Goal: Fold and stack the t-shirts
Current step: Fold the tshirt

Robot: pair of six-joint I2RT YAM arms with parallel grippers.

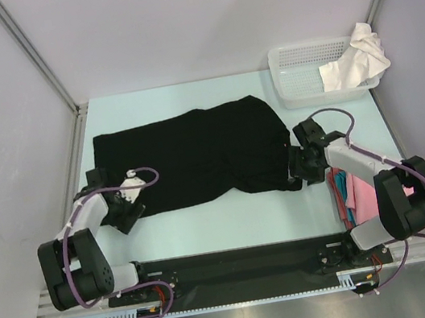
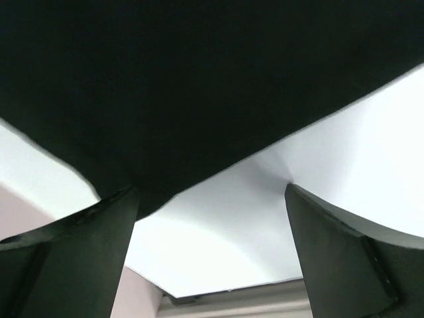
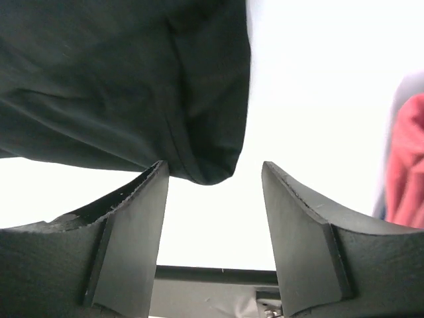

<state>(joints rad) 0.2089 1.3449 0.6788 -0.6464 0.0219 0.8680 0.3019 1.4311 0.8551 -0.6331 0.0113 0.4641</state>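
black t-shirt [image 1: 195, 154]: spread flat across the middle of the table [image 1: 208, 229], its long side running left to right; a small flap is turned over near the near right corner.
left gripper [image 1: 126, 212]: low at the shirt's near left edge, pointing in towards the cloth.
left claw: fingers [image 2: 73, 258] stand wide apart. the wrist view shows the black hem dipping down just beside one finger, with bare table between the two. nothing is clamped.
right gripper [image 1: 300, 169]: low at the shirt's near right corner.
right claw: fingers [image 3: 132, 232] are apart. a rounded corner of black cloth hangs at their tips, close against one finger, with a clear gap to the other. the cloth is not pinched.
white t-shirt [image 1: 359, 57]: crumpled and draped over the right end of the basket [image 1: 294, 60], partly inside it and partly spilling over the rim.
basket place: far right corner of the table, just beyond the black shirt's far right corner.
pink and red t-shirts [image 1: 347, 189]: bunched together on the table at the near right, beside and partly under the right arm; how many lie in the heap cannot be told.
red cloth in right wrist view [image 3: 407, 165]: blurred, at the right edge of the view, apart from the black corner.
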